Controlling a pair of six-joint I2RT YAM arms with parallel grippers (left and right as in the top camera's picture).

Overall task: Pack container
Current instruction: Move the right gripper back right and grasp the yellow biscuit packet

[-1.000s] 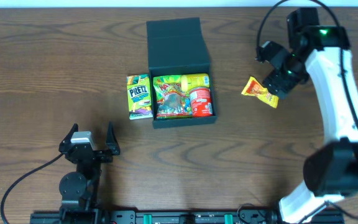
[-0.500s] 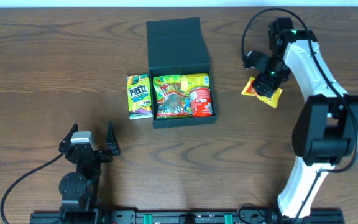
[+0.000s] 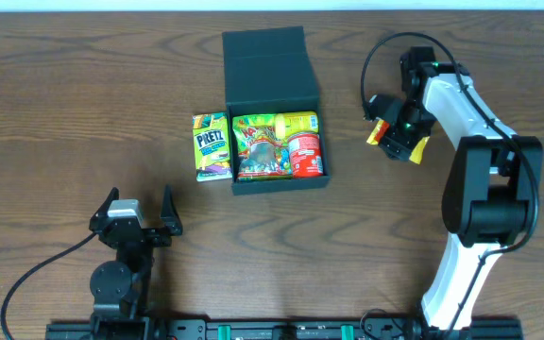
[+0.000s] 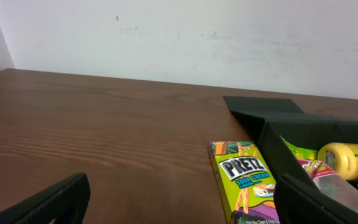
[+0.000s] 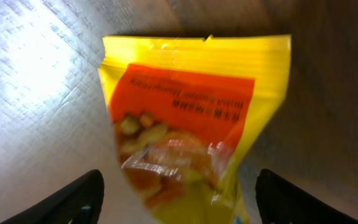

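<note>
**Change since the earlier frames.** The right gripper [image 3: 397, 135] has moved in from the right and now stands directly above the yellow-and-orange foil snack packet [image 3: 375, 135], covering most of it in the overhead view. One second ago it was beside the packet's right edge. The packet itself has not shifted. The left gripper [image 3: 140, 210] has not moved.

**Gripper state.**
- Right gripper [image 5: 185, 202]: jaws well apart, one dark finger on each side of the packet [image 5: 191, 124]. Neither finger touches it, and nothing is held.
- Left gripper [image 4: 179, 208]: jaws fully spread and empty, resting near the front edge of the brown wood-grain table [image 3: 64, 113].

**Container.** The dark teal-black matte square cardboard box [image 3: 280, 181] sits at the table's centre, towards the far edge. Its hinged flap lid [image 3: 270, 66] is folded back open behind it. The box is open and already holds:
- a green multicoloured bag [image 3: 263, 146];
- a yellow pack [image 3: 297, 121];
- a red-labelled round tub [image 3: 303, 153].

In the left wrist view its near wall [image 4: 316, 134] stands upright.

**Surroundings.** A small yellow-green Pretz carton [image 3: 212, 146] lies just beside the container's left wall, outside it [image 4: 244, 180]. The snack packet lies to the right of the container, apart from it, with bare table between them.
</note>
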